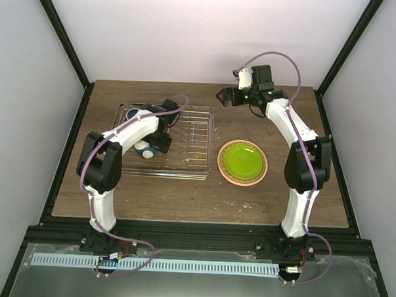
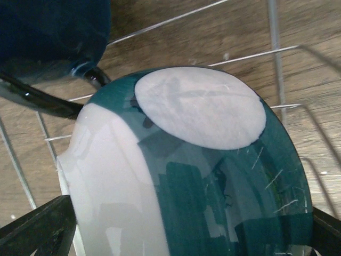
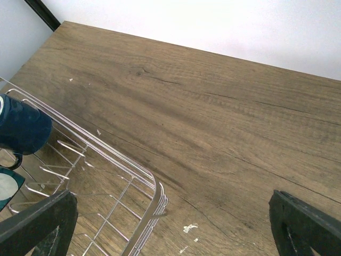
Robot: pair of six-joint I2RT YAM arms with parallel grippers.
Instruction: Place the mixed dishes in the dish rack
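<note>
the left hand (image 2: pixel 186 226) is open around the small bowl (image 2: pixel 202 160), a finger at each side. the bowl is upturned on the bars of the dish rack (image 1: pixel 191 145). the dark blue mug (image 2: pixel 48 37) lies in the rack just beyond that hand. the right hand (image 3: pixel 171 218) is spread wide and empty above bare surface (image 3: pixel 224 106). nearer than it, the lime-green plate (image 1: pixel 243 160) sits on the salmon-pink plate (image 1: pixel 242 183), both unloaded. no cream plate shows. i judge the task under halfway.
</note>
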